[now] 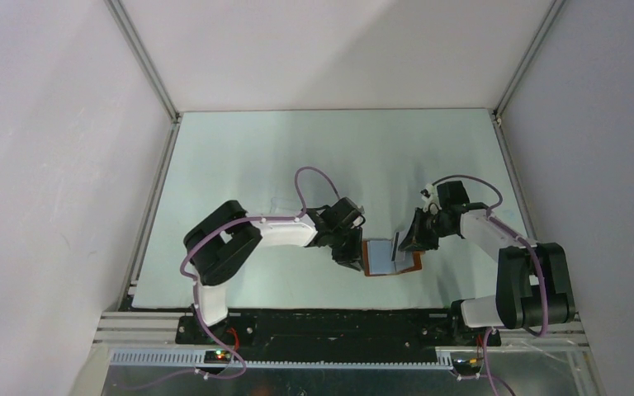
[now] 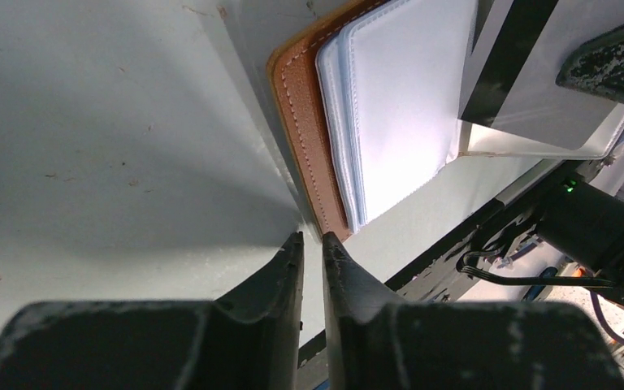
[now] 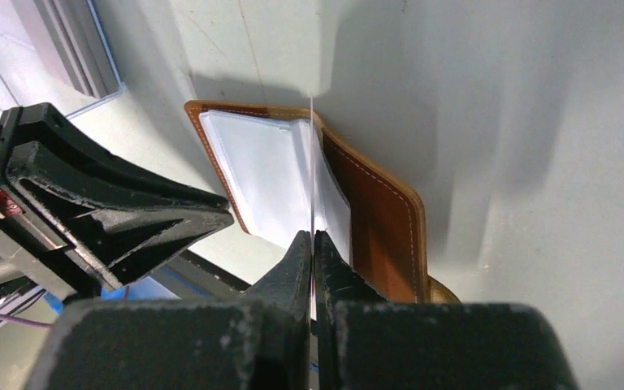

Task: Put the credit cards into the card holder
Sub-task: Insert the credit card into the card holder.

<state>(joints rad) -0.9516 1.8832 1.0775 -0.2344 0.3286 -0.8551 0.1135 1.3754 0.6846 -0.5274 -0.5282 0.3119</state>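
Tan-brown leather folding card holder (image 3: 378, 219) lies open on the pale counter (image 1: 297, 148), pale pockets facing up. Right end effector (image 3: 312, 237) pinches a thin pale plastic credit card with a dark stripe (image 2: 548, 93), upright on its edge over the pockets (edge-first, likely so it can slide into a slot). Left end effector (image 2: 313, 240), fingers drawn together on nothing, sits at the holder's left edge, probably to stop it shifting.

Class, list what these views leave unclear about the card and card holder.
Whether the card is inside a pocket: too small in top view, edge-on in right wrist view.
Snap tab of the card holder: mostly behind the right hand, right wrist view.
Card's print: cut by frame edge, left wrist view.
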